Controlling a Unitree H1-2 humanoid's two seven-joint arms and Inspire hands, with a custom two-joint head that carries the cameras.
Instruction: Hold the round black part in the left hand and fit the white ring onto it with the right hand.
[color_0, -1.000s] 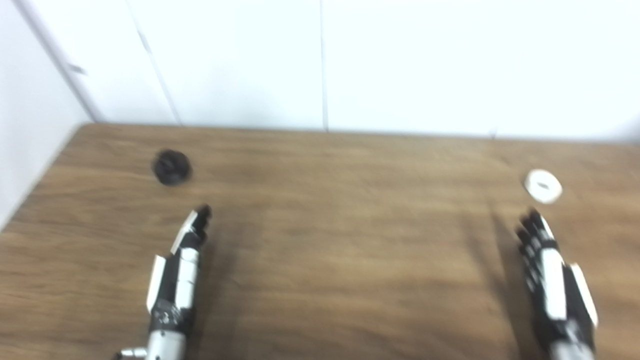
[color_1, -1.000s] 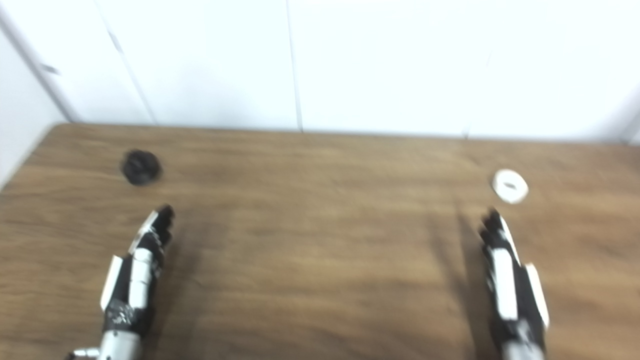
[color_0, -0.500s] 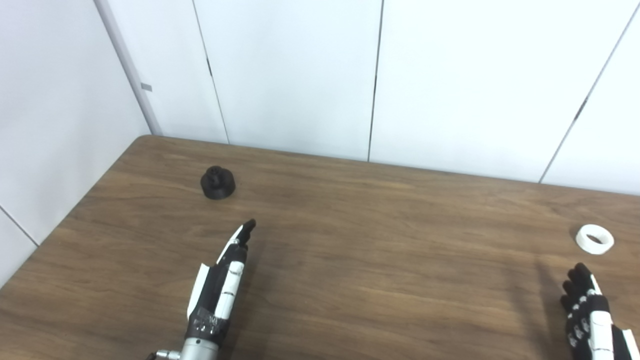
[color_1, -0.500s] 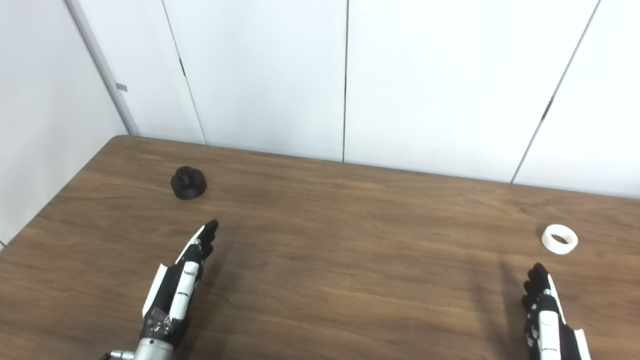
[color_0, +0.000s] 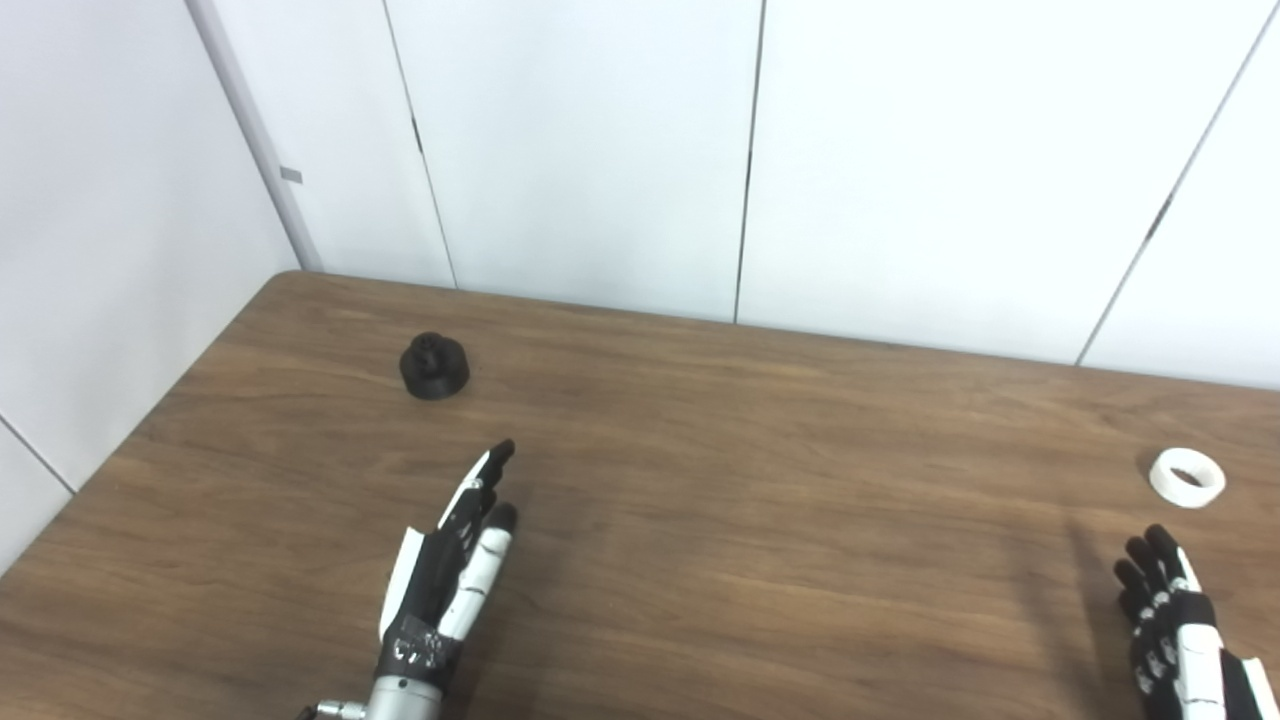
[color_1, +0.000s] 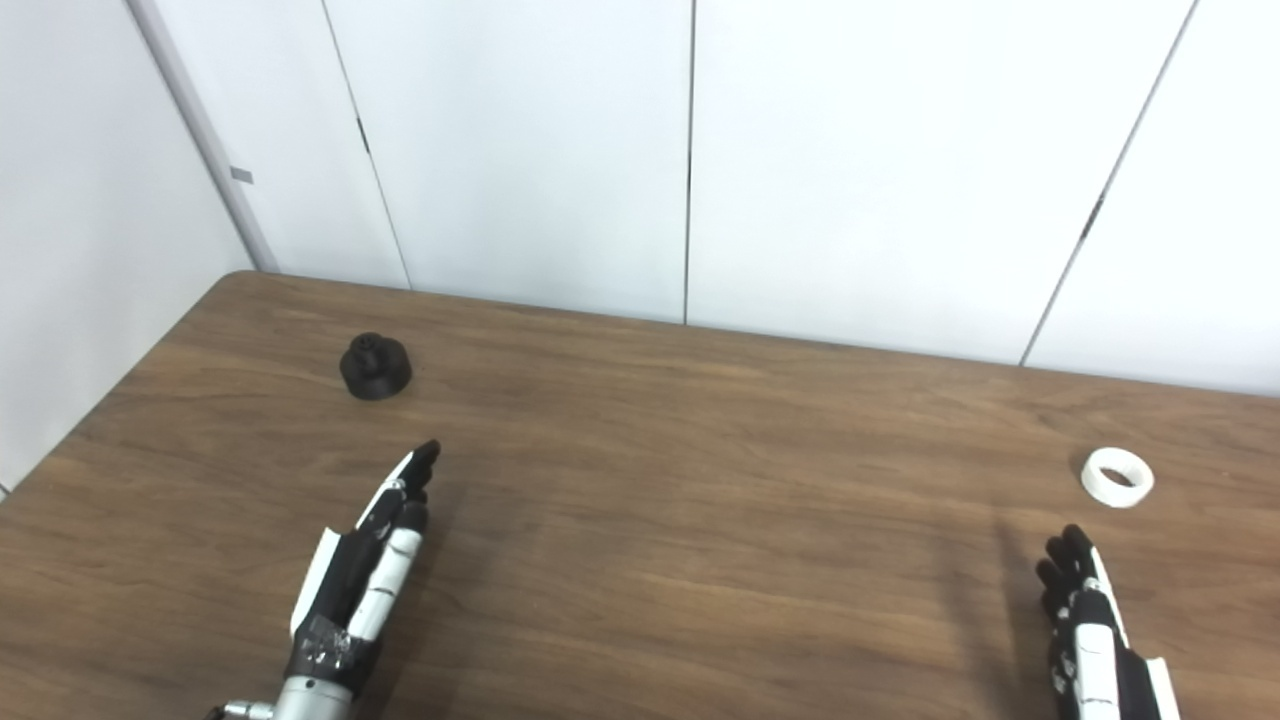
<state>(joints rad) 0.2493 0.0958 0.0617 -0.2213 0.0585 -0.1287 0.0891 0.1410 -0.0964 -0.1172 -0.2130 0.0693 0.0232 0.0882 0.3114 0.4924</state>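
The round black part (color_0: 434, 366) stands on the wooden table (color_0: 760, 480) at the far left, with a small knob on top. My left hand (color_0: 450, 565) hovers over the table nearer to me, edge-on, fingers stretched out and apart, holding nothing; the part lies well beyond its fingertips. The white ring (color_0: 1186, 477) lies flat at the table's right side. My right hand (color_0: 1168, 625) is at the bottom right corner, open and empty, a short way on the near side of the ring and partly cut off by the picture's edge.
White wall panels (color_0: 600, 150) rise right behind the table's far edge and along its left edge. The table's left edge (color_0: 150, 425) runs diagonally close to the black part.
The camera has tilted since the blurred earliest frames, shifting the whole scene. Since half a second ago my left hand's fingers have spread slightly; the part and ring stay put.
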